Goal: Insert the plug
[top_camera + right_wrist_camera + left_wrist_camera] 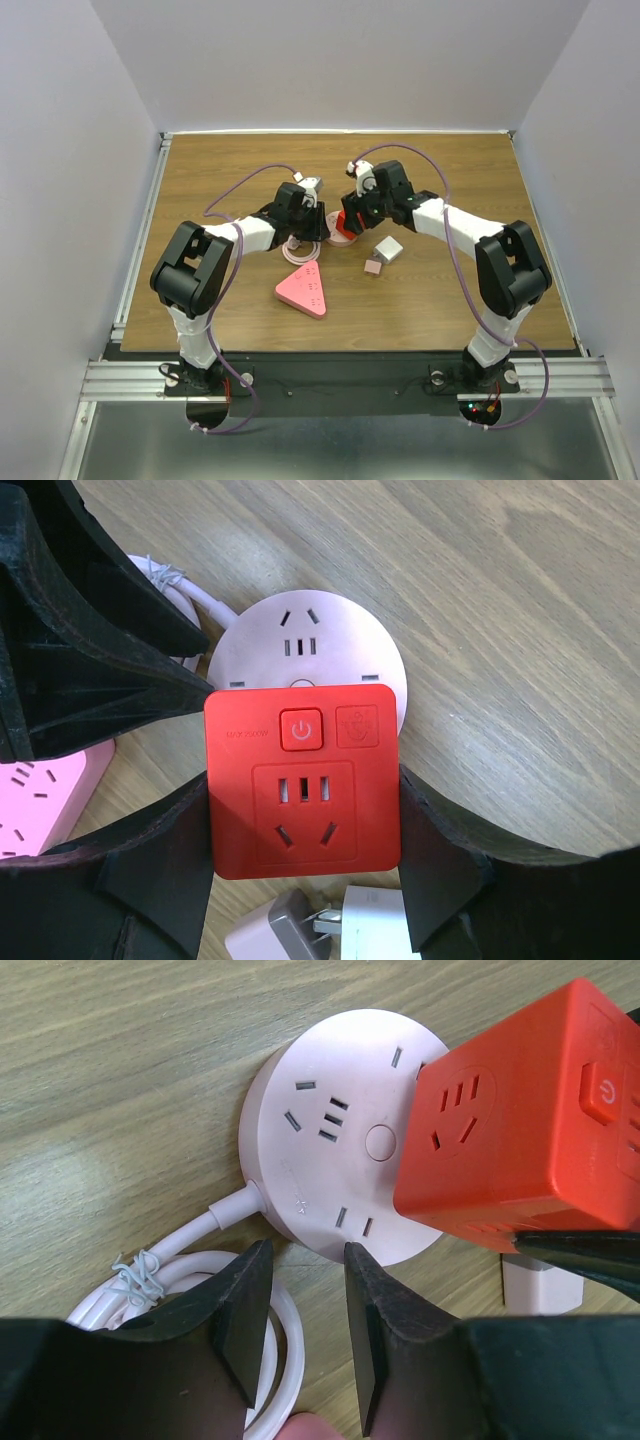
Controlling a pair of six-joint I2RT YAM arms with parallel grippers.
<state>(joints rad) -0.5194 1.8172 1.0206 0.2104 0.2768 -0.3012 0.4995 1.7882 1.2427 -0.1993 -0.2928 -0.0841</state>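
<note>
- The pink strip point(303, 290) lies on the near left of the table point(200, 180), well apart from the work and out of your way.
- The left tool point(306, 1250) is slightly spread and holds nothing. Its tips sit at the near rim of the socket point(340, 1130), close enough to steady it.
- The cable point(200, 1235) leaves the socket's left side and coils under the left tool, so keep clear of the loops.
- The socket is round and lies flat on the table, with its left slots uncovered.
- The cube point(302, 790), your plug, is directly over the socket's right part. The move is straight down, not sideways.
- From the left wrist the cube looks a little tilted. Its pins are hidden underneath, so I cannot tell whether they have met the slots.
- The right tool point(302, 840) pinches the cube by two opposite sides, and this arm does the inserting.
- Two chargers point(388, 248) lie just right of the cube, so there is little room there. The far side of the table is open.
</note>
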